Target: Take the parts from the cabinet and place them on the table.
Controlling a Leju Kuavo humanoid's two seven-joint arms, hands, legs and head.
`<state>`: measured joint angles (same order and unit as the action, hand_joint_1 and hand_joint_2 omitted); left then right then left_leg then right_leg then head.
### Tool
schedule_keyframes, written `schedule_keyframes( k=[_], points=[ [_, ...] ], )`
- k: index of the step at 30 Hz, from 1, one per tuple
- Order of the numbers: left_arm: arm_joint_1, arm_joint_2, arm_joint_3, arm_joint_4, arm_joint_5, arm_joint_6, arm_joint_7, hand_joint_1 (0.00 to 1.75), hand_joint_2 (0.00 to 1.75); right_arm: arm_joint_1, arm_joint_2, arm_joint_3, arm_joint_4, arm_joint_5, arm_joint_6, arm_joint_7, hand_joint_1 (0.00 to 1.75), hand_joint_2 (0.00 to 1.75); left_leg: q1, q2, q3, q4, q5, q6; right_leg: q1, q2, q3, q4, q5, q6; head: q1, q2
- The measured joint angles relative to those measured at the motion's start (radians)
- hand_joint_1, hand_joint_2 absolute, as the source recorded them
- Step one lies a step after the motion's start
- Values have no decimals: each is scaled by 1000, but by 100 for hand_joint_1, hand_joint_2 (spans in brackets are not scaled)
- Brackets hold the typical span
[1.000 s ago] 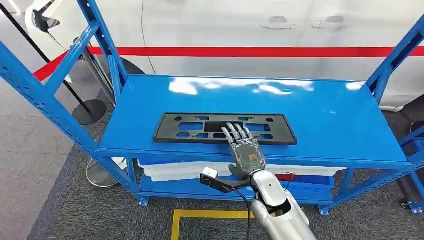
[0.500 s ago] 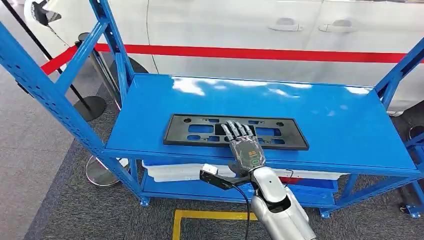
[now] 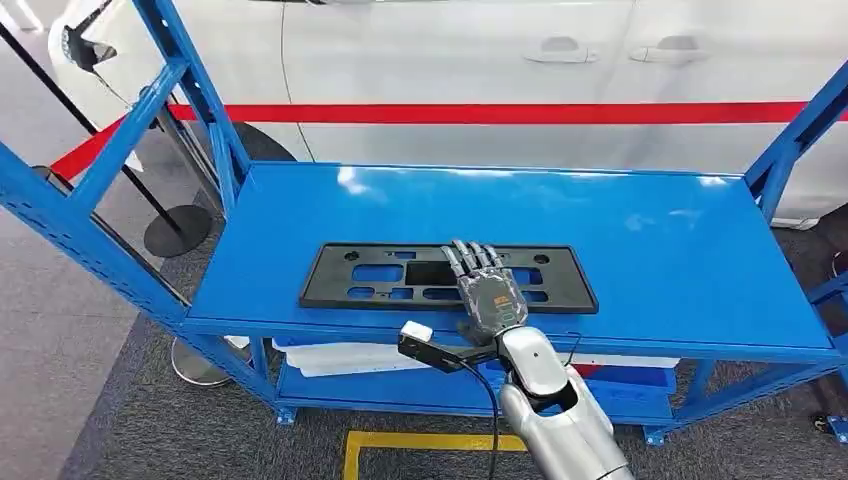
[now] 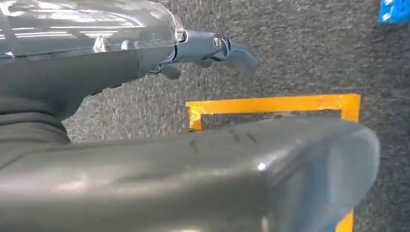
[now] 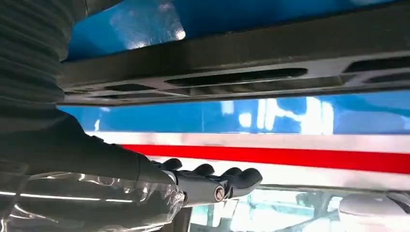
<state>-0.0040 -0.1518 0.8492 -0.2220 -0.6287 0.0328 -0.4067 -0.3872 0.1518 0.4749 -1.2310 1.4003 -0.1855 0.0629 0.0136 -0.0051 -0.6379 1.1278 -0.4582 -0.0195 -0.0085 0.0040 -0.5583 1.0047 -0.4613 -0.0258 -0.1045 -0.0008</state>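
Note:
A long black plastic plate with cut-outs (image 3: pixel 370 273) lies flat near the front edge of the blue cabinet's top shelf (image 3: pixel 650 240). My right hand (image 3: pixel 487 290) reaches over the front edge, its fingers stretched out and apart over the plate's middle; I cannot tell if they touch it. The right wrist view shows the plate (image 5: pixel 241 63) close up, with the right hand's fingers (image 5: pixel 212 186) straight and holding nothing. My left hand (image 4: pixel 208 46) hangs over the grey carpet, fingers loosely extended and empty.
Blue slanted uprights (image 3: pixel 90 240) frame the cabinet on both sides. A white item (image 3: pixel 330 355) lies on the lower shelf. Behind stands a white car with a red barrier belt in front of it. A stanchion base (image 3: pixel 175 230) is at the left, and yellow floor tape (image 3: pixel 420 440) is below.
The whole picture shifted a little as the camera moved. My right hand stays over the middle of the black plate, which has not moved on the shelf.

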Motion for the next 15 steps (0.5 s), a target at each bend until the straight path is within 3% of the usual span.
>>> schedule_keyframes(
  k=[1,2,5,6,7,9,11,12,13,15],
  points=[
    [0,0,1,0,0,0,0,0,0,-4,2,0,6,13,11,4,159,175,-1,1,33,-82,39,7,1,0,5,0,-5,3,0,0],
    [-1,0,2,0,-2,0,-1,0,0,-11,2,0,17,25,20,8,164,175,-8,0,45,-106,28,12,9,1,4,5,-10,10,0,0],
    [-4,0,3,0,-3,-3,-4,0,0,-24,3,0,46,54,39,11,168,175,-10,-1,42,-111,25,23,5,1,1,2,-10,22,0,0],
    [-5,-2,5,0,-3,-5,-6,0,0,-30,5,1,55,63,42,13,168,175,-1,-2,46,-120,29,32,10,1,3,3,-13,28,0,0],
    [-5,-4,7,0,-4,-5,-7,0,0,-33,5,1,62,72,44,15,175,175,1,0,51,-126,32,37,4,2,1,16,-25,33,0,0],
    [-8,-6,13,0,-9,-5,-9,0,0,-46,6,2,81,88,52,16,175,175,1,0,51,-127,31,46,2,1,-54,125,-88,41,0,0],
    [-8,-7,20,0,-9,-5,-10,0,0,-47,6,3,105,100,61,17,175,175,0,0,52,-126,28,49,-1,0,-142,292,-150,48,0,0],
    [-9,-7,22,-1,-9,-5,-9,0,0,-47,6,4,118,106,65,17,175,175,0,-1,52,-125,27,48,-4,0,-163,323,-146,50,0,0],
    [-9,-8,25,0,-9,-4,-8,0,0,-49,7,6,132,111,69,17,175,175,0,-2,55,-124,26,47,-6,0,-159,303,-118,51,0,0],
    [-10,-10,30,0,-9,0,-3,0,0,-62,15,7,145,111,74,18,175,175,1,-2,62,-121,20,41,-8,-1,-95,156,-26,47,0,0]
  ],
)
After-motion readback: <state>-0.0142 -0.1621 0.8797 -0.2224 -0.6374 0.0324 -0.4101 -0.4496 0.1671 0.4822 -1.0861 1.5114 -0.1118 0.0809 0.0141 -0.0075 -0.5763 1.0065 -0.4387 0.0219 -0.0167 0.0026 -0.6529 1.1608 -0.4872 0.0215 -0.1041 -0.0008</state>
